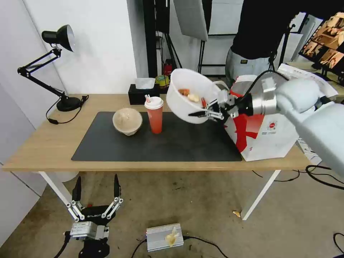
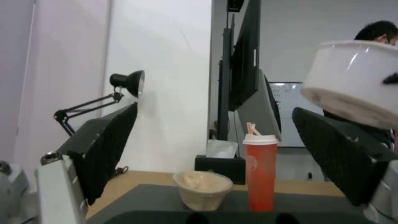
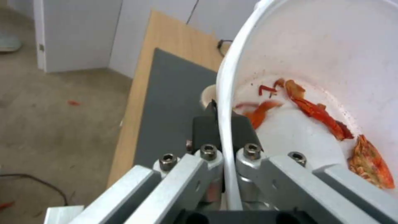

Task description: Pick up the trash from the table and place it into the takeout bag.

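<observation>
Head view: the right gripper [image 1: 202,108] pinches the white bowl's [image 1: 186,94] rim, holding it aloft and tilted between the red cup [image 1: 154,114] and takeout bag [image 1: 267,130]; level it to keep the scraps in. Left wrist view: the left gripper [image 2: 215,155] hangs spread, empty. Right wrist view: fingers [image 3: 242,130] straddle the rim.

We see a black desk lamp [image 1: 57,64] at the far left corner, its cable trailing beside it. A black tissue box [image 1: 143,94] sits along the back edge, and a silver power brick [image 1: 165,236] lies on the floor.
</observation>
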### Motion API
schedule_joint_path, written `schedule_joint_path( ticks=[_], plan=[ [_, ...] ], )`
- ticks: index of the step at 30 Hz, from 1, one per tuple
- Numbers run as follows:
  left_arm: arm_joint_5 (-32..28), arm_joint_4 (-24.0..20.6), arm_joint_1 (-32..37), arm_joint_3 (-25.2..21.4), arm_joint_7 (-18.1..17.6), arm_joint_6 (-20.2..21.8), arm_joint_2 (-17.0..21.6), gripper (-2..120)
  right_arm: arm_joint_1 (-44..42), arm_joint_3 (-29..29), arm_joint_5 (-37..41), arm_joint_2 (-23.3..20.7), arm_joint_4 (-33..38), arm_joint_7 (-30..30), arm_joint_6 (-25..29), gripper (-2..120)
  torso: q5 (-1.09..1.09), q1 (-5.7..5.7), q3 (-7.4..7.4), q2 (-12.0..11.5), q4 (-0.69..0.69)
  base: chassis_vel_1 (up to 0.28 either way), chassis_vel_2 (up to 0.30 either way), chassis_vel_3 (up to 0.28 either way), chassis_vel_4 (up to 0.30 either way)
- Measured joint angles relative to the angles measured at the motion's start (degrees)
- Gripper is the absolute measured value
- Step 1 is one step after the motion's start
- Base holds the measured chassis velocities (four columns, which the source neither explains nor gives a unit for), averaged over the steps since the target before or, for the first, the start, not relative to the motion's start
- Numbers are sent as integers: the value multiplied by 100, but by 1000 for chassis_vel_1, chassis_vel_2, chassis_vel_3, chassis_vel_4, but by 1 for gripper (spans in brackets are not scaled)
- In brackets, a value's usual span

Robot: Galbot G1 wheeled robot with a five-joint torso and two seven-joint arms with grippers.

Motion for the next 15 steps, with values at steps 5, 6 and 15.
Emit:
schedule_joint_path(
  ticks=[5,6,15],
  plan=[
    [-6,28,-33,1,-1,0,1,100,255,-14,130,-11,-77,6,-33,0,0,0,0,0,0,0,0,0,0],
    [-8,40,-44,1,-2,0,1,100,321,-35,145,-12,-94,10,-39,0,0,0,0,0,0,0,0,0,0],
    [-11,95,-89,22,-3,5,2,100,747,-202,264,50,-309,34,-61,0,0,0,0,0,0,0,0,0,0]
  ],
)
